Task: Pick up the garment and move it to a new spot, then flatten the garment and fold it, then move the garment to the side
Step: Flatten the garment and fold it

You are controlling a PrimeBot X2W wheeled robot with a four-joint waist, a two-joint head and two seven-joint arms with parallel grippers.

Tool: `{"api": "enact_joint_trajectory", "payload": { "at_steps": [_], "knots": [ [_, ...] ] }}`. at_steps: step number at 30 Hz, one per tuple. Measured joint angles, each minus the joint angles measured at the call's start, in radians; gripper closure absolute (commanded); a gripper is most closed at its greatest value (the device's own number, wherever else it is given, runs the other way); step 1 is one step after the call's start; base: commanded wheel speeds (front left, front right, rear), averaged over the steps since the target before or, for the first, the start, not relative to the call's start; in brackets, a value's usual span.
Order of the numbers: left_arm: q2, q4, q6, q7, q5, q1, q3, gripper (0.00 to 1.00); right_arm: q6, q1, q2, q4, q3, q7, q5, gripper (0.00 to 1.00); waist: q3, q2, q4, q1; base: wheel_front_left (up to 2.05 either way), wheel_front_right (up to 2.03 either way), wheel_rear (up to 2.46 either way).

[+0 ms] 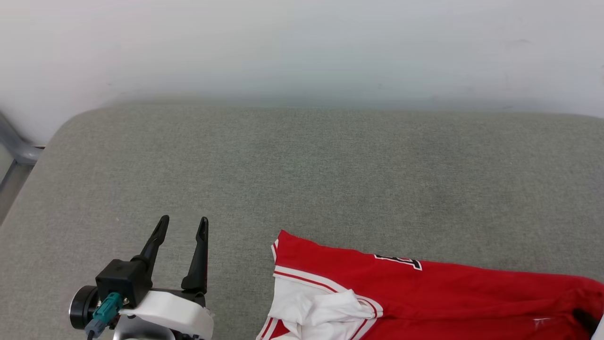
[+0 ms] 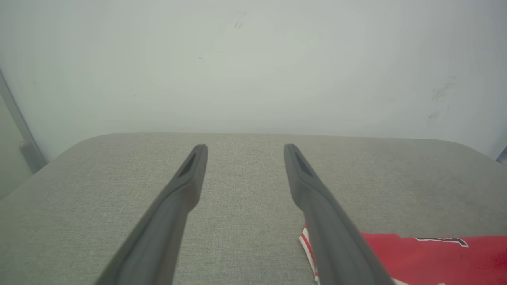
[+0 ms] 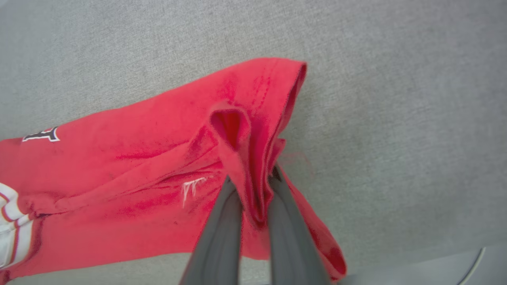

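Right tool [image 3: 252, 176] sits closest to our lens, with both fingers pinched together on a raised ridge of the shirt [image 3: 138, 166] near its hemmed end. We read that as a firm grip on cloth, with nothing else between the fingers. Gripping at an edge looks deliberate to us: folding from one end should let the rest lie flat instead of bunching.

Left tool [image 1: 184, 219] is spread wide and empty, held over bare tabletop [image 1: 330, 165], near the shirt's sleeve end but apart from it. Its wrist view agrees: fingers [image 2: 186, 186] well apart, only grey fabric surface between them. We'd guess it's placed there to take the other end once the shirt needs moving.

Shirt location: near right part of the tabletop, stretched sideways, sleeve end toward the middle, gripped end at the right edge of the head view. More grey surface runs beyond it to the wall [image 1: 302, 47].

Counts:
- one shirt
- two tools, two fingers each
- one white sleeve [image 1: 321, 302], crumpled, with striped trim
- one scrap of black-and-white lettering [image 1: 398, 261]
- one tuft of loose white threads [image 3: 192, 186] beside the grip

Stage, our call: shirt laid out, folding under way, move to the side still ahead.
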Motion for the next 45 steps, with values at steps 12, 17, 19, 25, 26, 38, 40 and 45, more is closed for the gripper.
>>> {"api": "enact_joint_trajectory", "payload": {
  "at_steps": [12,17,19,25,26,38,40,45],
  "knots": [
    [-0.002,0.01,-0.009,0.01,-0.001,-0.009,-0.017,0.0,0.0,-0.076,0.14,-0.032,-0.012,0.297,0.509,1.0,0.002,0.0,0.01,0.0,0.0,0.0,0.0],
    [-0.007,0.018,-0.018,0.026,0.001,-0.023,-0.036,0.0,0.0,-0.078,0.143,0.015,0.139,0.264,0.72,1.0,0.006,0.0,0.036,0.0,0.0,0.0,0.0],
    [-0.009,0.019,-0.023,0.026,0.002,-0.036,-0.04,0.0,0.0,-0.082,0.143,0.03,0.205,0.227,0.773,1.0,0.012,0.0,0.049,0.0,0.0,0.0,0.0],
    [-0.022,0.024,-0.033,0.026,0.008,-0.065,-0.047,0.0,0.0,-0.143,0.143,0.076,0.404,0.102,0.883,1.0,0.044,0.0,0.087,0.0001,0.0,0.0,0.0],
    [-0.025,0.026,-0.036,0.026,0.008,-0.069,-0.048,0.0,0.0,-0.151,0.143,0.085,0.44,0.081,0.895,1.0,0.05,0.0,0.095,0.0001,0.0,0.0,0.0],
    [-0.058,0.061,-0.061,0.01,0.008,-0.097,-0.047,0.0,0.0,-0.218,0.144,0.241,0.66,-0.127,0.849,0.0,0.109,0.0,0.158,0.0001,0.0,0.0,0.0],
    [-0.059,0.064,-0.062,0.008,0.008,-0.099,-0.045,0.0,0.0,-0.228,0.144,0.248,0.676,-0.146,0.848,0.0,0.112,0.0,0.156,0.0001,0.0,0.0,0.0],
    [-0.061,0.077,-0.063,0.007,0.009,-0.099,-0.041,0.0,0.0,-0.248,0.144,0.197,0.718,-0.189,0.825,0.0,0.102,0.0,0.141,0.0001,0.0,0.0,0.0]
  ]
}}
